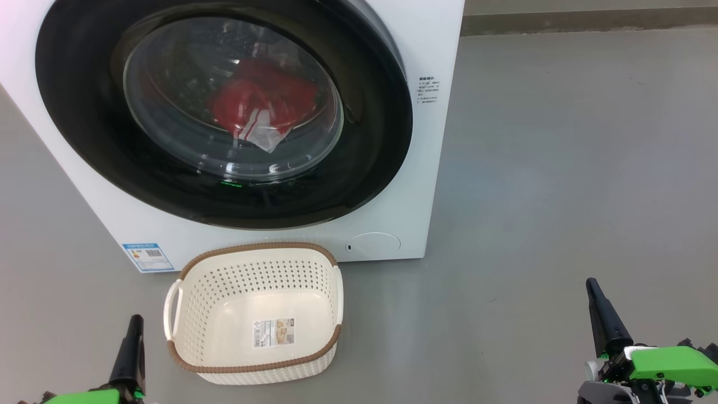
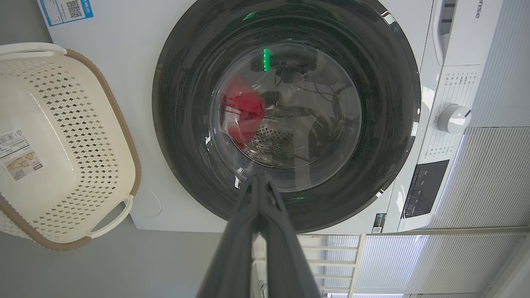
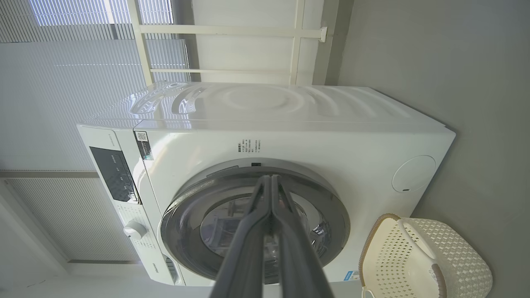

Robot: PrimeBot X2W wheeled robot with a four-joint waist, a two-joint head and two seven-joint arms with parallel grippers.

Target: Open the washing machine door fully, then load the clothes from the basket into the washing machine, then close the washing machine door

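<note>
Washing machine [image 1: 437, 112] at 11 o'clock in head view; washing machine door [image 1: 364, 168] lies flush on front, latch unconfirmed, could spring back if not clicked; basket [image 1: 258, 280] at 7 o'clock, empty, just beside machine front, so a careless arm move could knock it; clothes [image 1: 263, 101] in drum behind glass, hem caught in gasket possible; left gripper [image 1: 136, 321] at 7, right gripper [image 1: 590, 284] at 4 — fingers of both pressed together, holding nothing.

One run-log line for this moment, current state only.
washing machine door: closed | clothes: inside, behind glass | basket: empty | left gripper: shut, holding nothing | right gripper: shut, holding nothing
</note>
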